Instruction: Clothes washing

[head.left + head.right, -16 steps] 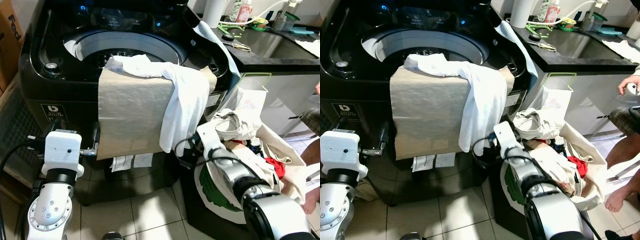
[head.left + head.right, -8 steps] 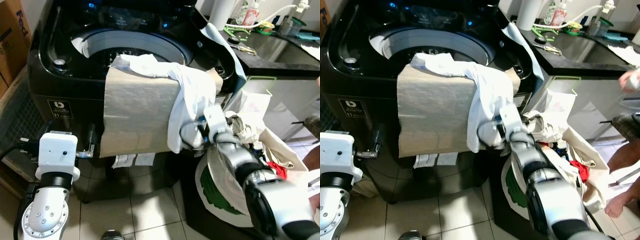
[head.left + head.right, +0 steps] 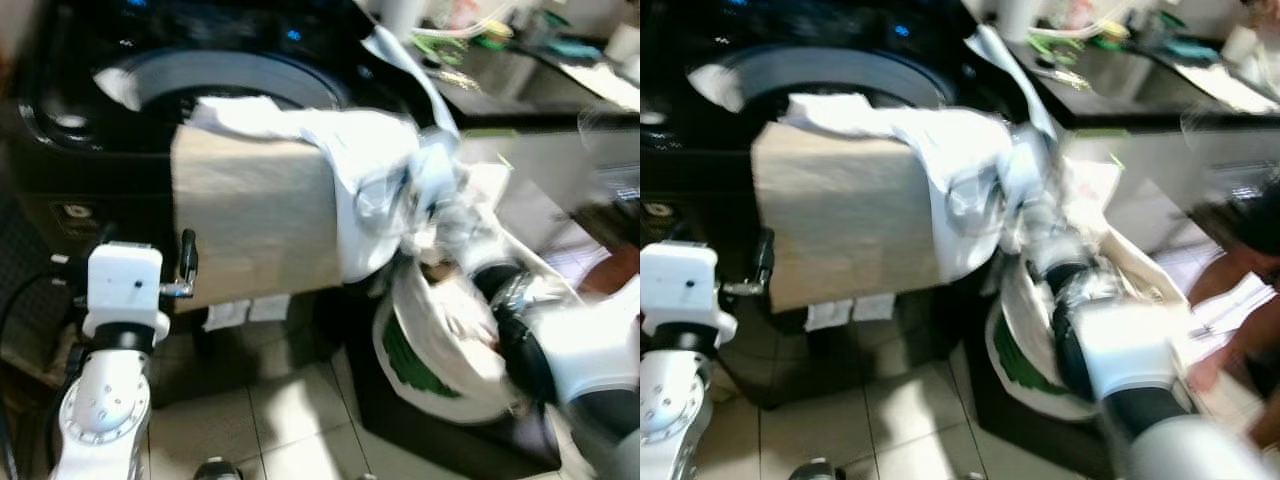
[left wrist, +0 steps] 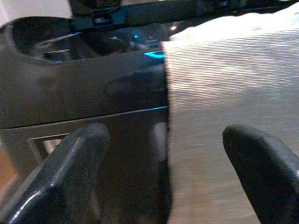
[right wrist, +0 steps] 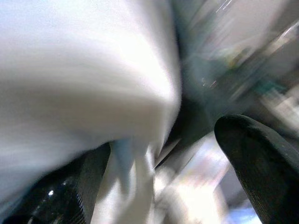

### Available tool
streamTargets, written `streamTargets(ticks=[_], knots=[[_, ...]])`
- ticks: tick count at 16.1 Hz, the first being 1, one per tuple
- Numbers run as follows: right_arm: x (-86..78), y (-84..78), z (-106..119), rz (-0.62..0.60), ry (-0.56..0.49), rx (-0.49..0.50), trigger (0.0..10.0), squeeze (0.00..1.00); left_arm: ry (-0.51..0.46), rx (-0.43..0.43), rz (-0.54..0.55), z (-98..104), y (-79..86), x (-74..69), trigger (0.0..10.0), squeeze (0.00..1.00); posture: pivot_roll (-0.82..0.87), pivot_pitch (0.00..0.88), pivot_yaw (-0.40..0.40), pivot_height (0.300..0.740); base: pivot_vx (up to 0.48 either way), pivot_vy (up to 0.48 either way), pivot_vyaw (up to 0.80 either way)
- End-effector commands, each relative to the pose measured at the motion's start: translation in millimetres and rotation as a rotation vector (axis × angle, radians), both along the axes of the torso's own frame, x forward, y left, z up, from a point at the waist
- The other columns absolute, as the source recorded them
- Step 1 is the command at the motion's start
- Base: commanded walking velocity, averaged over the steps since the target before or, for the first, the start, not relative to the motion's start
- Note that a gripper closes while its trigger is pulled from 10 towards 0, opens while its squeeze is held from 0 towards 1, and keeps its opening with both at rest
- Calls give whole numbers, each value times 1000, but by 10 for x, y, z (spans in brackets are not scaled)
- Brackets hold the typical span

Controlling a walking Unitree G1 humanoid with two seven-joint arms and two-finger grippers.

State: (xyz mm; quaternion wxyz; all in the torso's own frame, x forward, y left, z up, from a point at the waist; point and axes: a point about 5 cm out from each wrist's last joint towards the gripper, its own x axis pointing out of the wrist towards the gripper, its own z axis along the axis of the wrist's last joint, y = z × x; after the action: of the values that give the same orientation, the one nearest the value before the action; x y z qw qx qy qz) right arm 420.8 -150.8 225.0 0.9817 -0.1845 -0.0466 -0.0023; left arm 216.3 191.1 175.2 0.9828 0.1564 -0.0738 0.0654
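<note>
1. The white garment (image 3: 370, 180) lies bunched along the front rim of the black top-load washing machine (image 3: 90, 150) and hangs down its front, on top of a beige cloth (image 3: 255, 225) draped over the same edge.
2. My right gripper (image 5: 161, 154) is pushed into the hanging part of that garment. In the right wrist view its fingers are spread with white fabric between them, but it's so blurry I can't really say whether they've got a grip on it.
3. My left gripper (image 4: 163, 177) sits low at the machine's front, fingers wide apart, nothing in them, right by the beige cloth's edge.
4. There's a white logo on the machine's front panel and tags under the cloth, too smeared to read.
5. The eye views add the laundry bag (image 3: 440, 350) full of clothes beside the machine, plus a person's leg (image 3: 1230, 340).
</note>
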Motion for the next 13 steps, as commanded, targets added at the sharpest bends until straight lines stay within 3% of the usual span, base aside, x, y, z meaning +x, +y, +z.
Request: streamTargets(ticks=[1, 2, 3, 4, 5, 6, 7, 9, 10, 11, 13], knots=[[25, -20, 898, -3, -319, 43, 10000, 0, -12, -4, -11, -2, -50, 31, 10000, 0, 299, 0, -167, 740, 0, 0, 0], [-12, -89, 1256, -31, -426, 37, 10000, 0, -20, -6, -11, 4, -56, 59, 10000, 0, 294, 0, -167, 740, 0, 0, 0], [-54, -141, 1479, -56, -497, 21, 10000, 0, -25, -7, -9, 9, -55, 75, 10000, 0, 293, 0, -168, 740, 0, 0, 0], [-136, -238, 1771, -120, -602, -40, 10000, 0, -31, -8, -7, 12, -54, 100, 10000, 0, 286, 0, -170, 740, 0, 0, 0], [-181, -344, 1893, -180, -641, -56, 10000, 0, -33, -9, -6, 11, -56, 112, 10000, 0, 283, 0, -174, 740, 0, 0, 0], [-237, -560, 2009, -276, -652, -67, 10000, 0, -37, -10, -5, 6, -66, 131, 10000, 0, 280, 0, -178, 740, 0, 0, 0], [-225, -638, 1966, -275, -612, -12, 10000, 0, -38, -12, -4, 0, -75, 140, 10000, 0, 277, 0, -181, 740, 0, 0, 0], [-134, -580, 1755, -188, -503, 69, 10000, 0, -38, -15, -2, -8, -80, 146, 10000, 0, 274, 0, -180, 740, 0, 0, 0], [21, -342, 1150, -28, -291, 218, 10000, 0, -22, -15, -8, -50, -100, 159, 10000, 0, 267, 0, -177, 740, 0, 0, 0], [39, -295, 1013, -2, -251, 261, 10000, 0, -19, -14, -10, -57, -104, 159, 10000, 0, 266, 0, -175, 740, 0, 0, 0], [50, -89, 491, 82, -121, 381, 10000, 0, 3, -3, -14, -97, -111, 172, 10000, 0, 253, 0, -174, 740, 0, 0, 0]])
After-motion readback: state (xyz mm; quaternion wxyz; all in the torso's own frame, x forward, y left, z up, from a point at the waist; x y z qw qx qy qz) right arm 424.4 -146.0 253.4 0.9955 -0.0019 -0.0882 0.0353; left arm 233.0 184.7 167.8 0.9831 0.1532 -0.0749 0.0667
